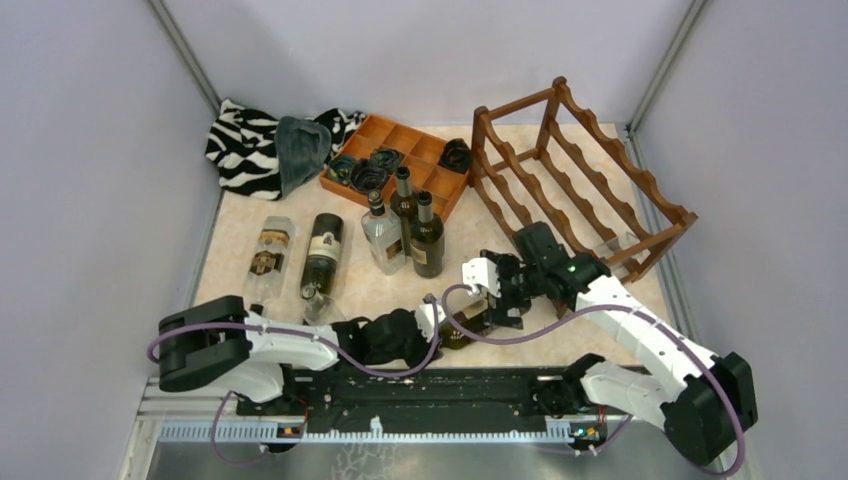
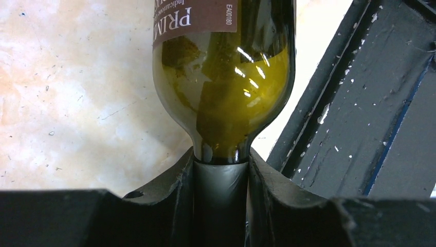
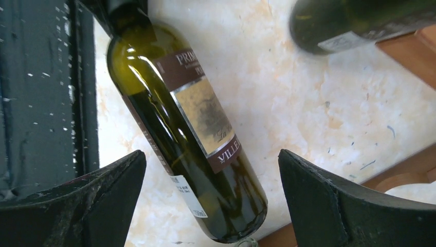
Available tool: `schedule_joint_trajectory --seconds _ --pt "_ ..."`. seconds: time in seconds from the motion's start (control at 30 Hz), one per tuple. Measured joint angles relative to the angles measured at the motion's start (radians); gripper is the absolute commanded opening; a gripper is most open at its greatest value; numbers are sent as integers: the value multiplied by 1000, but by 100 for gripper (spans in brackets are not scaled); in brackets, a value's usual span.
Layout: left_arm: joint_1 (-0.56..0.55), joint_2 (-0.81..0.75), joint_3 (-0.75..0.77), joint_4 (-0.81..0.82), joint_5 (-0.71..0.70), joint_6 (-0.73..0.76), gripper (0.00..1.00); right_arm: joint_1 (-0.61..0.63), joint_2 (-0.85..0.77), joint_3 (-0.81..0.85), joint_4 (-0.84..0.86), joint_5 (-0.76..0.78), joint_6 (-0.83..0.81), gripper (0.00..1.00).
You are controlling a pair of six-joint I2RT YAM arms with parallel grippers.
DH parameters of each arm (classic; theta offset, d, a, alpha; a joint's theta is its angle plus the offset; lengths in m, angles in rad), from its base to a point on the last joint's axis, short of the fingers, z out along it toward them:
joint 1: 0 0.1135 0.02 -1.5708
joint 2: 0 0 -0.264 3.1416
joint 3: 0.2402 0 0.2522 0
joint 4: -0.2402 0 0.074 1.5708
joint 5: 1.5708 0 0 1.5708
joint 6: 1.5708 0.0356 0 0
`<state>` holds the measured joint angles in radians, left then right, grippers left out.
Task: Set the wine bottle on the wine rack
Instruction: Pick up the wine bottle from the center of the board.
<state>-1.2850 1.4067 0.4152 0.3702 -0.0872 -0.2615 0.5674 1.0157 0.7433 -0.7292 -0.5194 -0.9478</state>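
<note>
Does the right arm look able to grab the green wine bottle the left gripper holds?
Probably yes: the right gripper is open and the green wine bottle shows between its jaws with nothing in front of it. The left gripper pinches only the neck.

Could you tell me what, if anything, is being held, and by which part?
The left gripper grips the green wine bottle by its neck; the right gripper is open, holding nothing.

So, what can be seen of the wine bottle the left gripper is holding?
The wine bottle is dark olive-green glass with a brown and tan label and a black foil neck. The left gripper is shut on that neck. The body points towards the right gripper, whose open fingers flank it without touching. Whether it touches the table is unclear.
</note>
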Motion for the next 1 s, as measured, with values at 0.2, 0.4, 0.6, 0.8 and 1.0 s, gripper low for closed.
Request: schedule_joint_trajectory --seconds 0.2,0.4,0.6,0.8,1.0 --pt "0 -42 -35 14 2 -11 0 0 28 148 -131 -97 -11 98" --pt "0 -130 -48 16 -9 -14 0 0 54 322 -268 -203 -36 98" --pt "0 -181 -45 41 -18 -15 0 -7 83 475 -372 -280 -48 98" --pt "0 -181 -41 29 -23 -23 0 -63 100 631 -405 -312 -4 98" --pt "0 -181 -24 -8 -39 -28 0 -149 99 712 -304 -219 172 97"
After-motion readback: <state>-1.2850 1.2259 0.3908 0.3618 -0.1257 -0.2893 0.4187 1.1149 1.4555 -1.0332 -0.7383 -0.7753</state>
